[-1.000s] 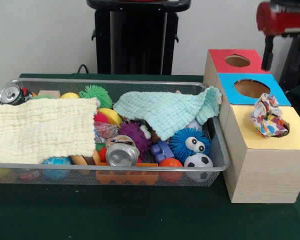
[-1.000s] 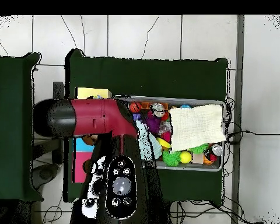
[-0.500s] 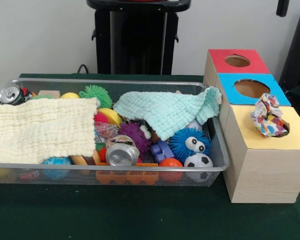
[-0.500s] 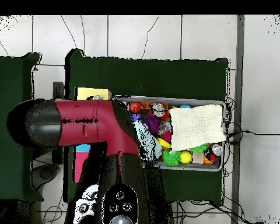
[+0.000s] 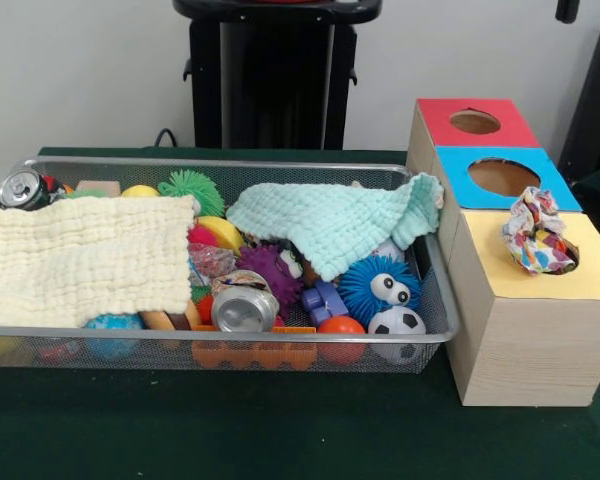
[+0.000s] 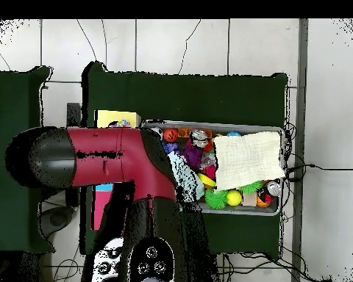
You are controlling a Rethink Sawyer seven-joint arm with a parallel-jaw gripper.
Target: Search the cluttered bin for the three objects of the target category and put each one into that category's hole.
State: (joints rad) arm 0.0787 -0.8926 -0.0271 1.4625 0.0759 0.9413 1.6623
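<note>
A crumpled multicoloured paper ball (image 5: pixel 536 233) rests in the round hole of the yellow-topped box (image 5: pixel 590 272), sticking up above it. Behind that box stand the blue-topped box (image 5: pixel 450 165) and the red-topped box (image 5: pixel 435 112), their holes showing nothing inside. The wire bin (image 5: pixel 220 335) holds two cans (image 5: pixel 242 305) (image 5: pixel 21 187), spiky balls and other toys, partly under a cream cloth (image 5: pixel 80 260) and a mint cloth (image 5: pixel 335 222). Only a dark tip of my gripper (image 5: pixel 567 9) shows at the top right edge. In the overhead view my red arm (image 6: pixel 113 158) covers most of the boxes.
A blue spiky ball with eyes (image 5: pixel 380 287), a small soccer ball (image 5: pixel 396 325) and an orange ball (image 5: pixel 341 328) lie at the bin's front right. Green cloth covers the table (image 5: pixel 280 430). A black pedestal (image 5: pixel 270 80) stands behind the bin.
The arm has risen out of the front view, from above the boxes to the top edge. The paper ball stays on the yellow box's hole. The bin's contents are unchanged.
</note>
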